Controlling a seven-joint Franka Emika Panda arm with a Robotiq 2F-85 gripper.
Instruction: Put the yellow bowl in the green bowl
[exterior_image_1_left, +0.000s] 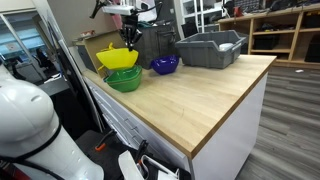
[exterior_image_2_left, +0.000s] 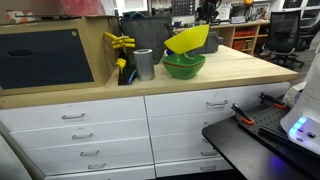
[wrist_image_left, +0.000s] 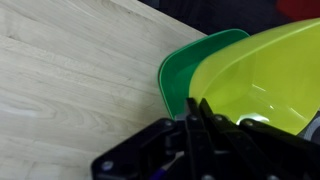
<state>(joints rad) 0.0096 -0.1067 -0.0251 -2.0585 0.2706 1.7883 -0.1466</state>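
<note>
The yellow bowl (exterior_image_1_left: 118, 58) is tilted and held just above the green bowl (exterior_image_1_left: 125, 80), which sits on the wooden counter near its far end. Both exterior views show this; in an exterior view the yellow bowl (exterior_image_2_left: 187, 40) leans over the green bowl (exterior_image_2_left: 184, 66). My gripper (exterior_image_1_left: 130, 40) comes down from above and is shut on the yellow bowl's rim. In the wrist view my gripper (wrist_image_left: 197, 110) pinches the near rim of the yellow bowl (wrist_image_left: 262, 70), with the green bowl (wrist_image_left: 188, 72) beneath and behind it.
A blue-purple bowl (exterior_image_1_left: 164, 65) and a grey plastic bin (exterior_image_1_left: 210, 48) stand beside the bowls. A metal cup (exterior_image_2_left: 143, 63) and a yellow tool (exterior_image_2_left: 120, 42) stand near a dark cabinet (exterior_image_2_left: 45, 55). The wooden counter (exterior_image_1_left: 200, 95) has drawers (exterior_image_2_left: 90, 115) below.
</note>
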